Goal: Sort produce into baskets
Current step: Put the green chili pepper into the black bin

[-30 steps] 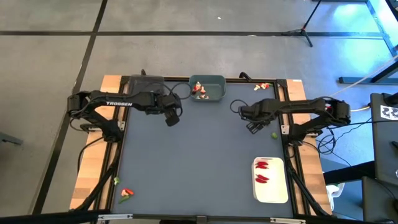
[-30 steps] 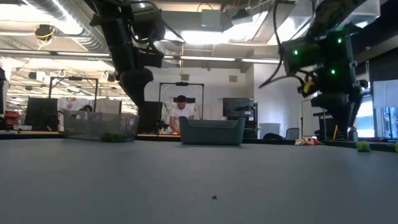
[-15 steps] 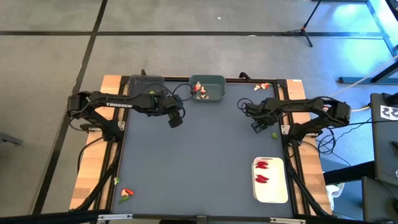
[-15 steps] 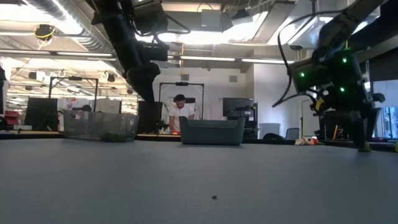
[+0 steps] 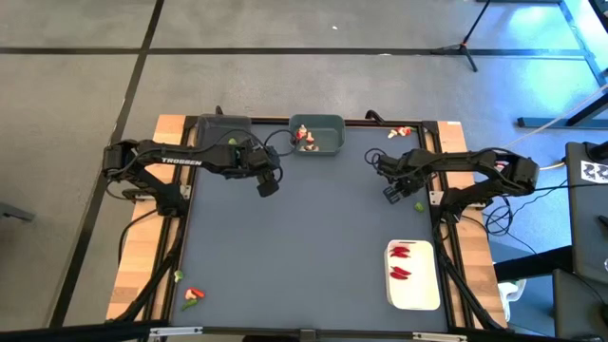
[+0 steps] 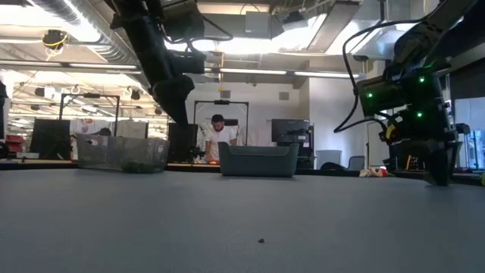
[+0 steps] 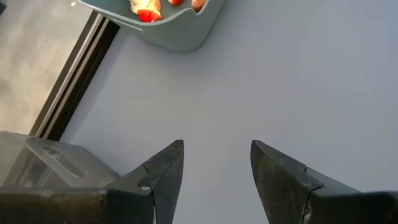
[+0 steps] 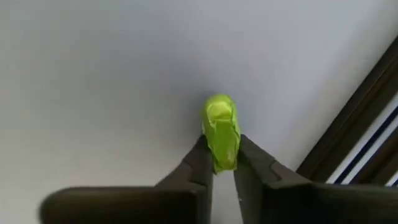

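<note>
Since half a second ago, barely moved: right gripper lowered a touch at the table's right edge, left arm unchanged.

Dark grey-blue table framed by a black rail, on a grey floor crossed by dark lines. In the low view, an office with monitors beyond the far edge and a seated person behind the bins.

Right gripper pinched onto a small green piece against the tabletop, fingers pressed on both sides of it, close to the rail at centre right of the high view. Left gripper part open and empty, hovering at upper left of centre, just below the grey-teal bin holding tan-and-red pieces.

Dark grey bin at upper left. White tray with red chilies at lower right. Loose pieces at the upper right rail; more loose pieces at the table's lower left corner.
</note>
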